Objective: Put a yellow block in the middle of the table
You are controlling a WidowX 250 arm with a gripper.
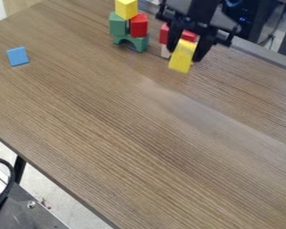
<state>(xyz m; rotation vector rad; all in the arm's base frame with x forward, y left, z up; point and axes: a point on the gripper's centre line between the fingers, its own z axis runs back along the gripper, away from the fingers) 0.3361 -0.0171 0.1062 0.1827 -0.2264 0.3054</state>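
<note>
Brown wood-grain table (109,134) over a pale floor (47,192).
A soft sheen (193,109) crosses the grain — pale and streaky — while a grey strip (267,54) borders the far edge. At lower left, a black leg (19,169) stands near a dark metal panel (23,217) and a curved black cable (10,181); light wood (18,5) shows at upper left — dark, indistinct shapes (248,24) at upper right.

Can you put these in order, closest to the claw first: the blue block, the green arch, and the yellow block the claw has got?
1. Yellow block: nearest, right in the claw.
2. Green arch: next, at the bottom of the tower, left of the claw in the picture.
3. Blue block: farthest, way over on the picture's left side.
</note>
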